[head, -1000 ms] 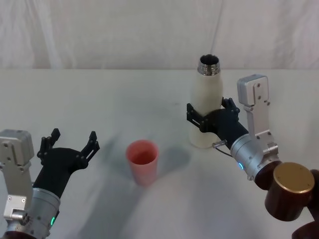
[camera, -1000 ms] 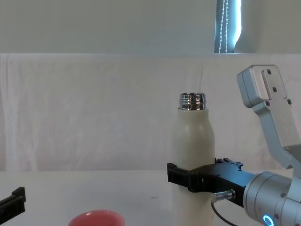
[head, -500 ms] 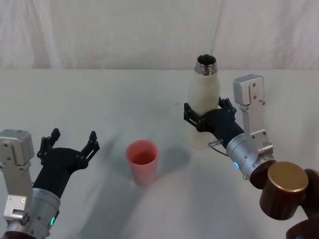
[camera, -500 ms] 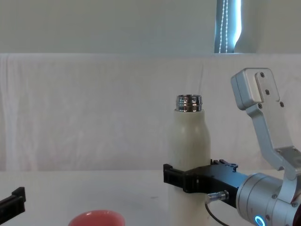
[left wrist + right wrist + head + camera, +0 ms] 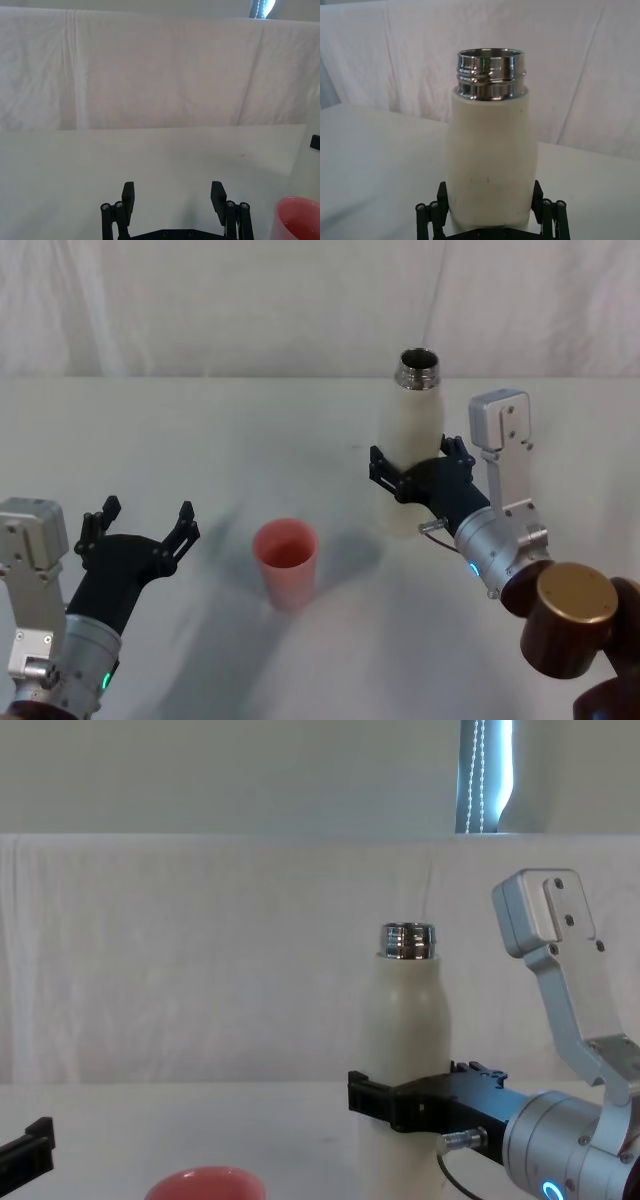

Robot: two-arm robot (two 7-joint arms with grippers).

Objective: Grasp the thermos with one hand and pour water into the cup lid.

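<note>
Black fingers of our right claw (image 5: 411,474) are pinching the thermos (image 5: 411,445) at mid-body, one on either side of it, as the right wrist view is showing with the cream body filling the gap between them (image 5: 489,165). We are holding the thermos upright, its open chrome neck (image 5: 407,940) pointing up, over the right half of the desk (image 5: 200,440); we cannot tell whether its base is touching the white surface. Behind the claw, the grey forearm (image 5: 495,550) is reaching in from the lower right.

To the left of the thermos and nearer to us, the coral cup lid (image 5: 286,563) is standing mouth-up on the desk, apart from both claws.

Our left claw (image 5: 139,529) is hovering at the lower left, left of the cup lid, its fingers spread wide and gripping nothing (image 5: 173,196).

A white cloth backdrop (image 5: 250,300) is hanging behind the desk.
</note>
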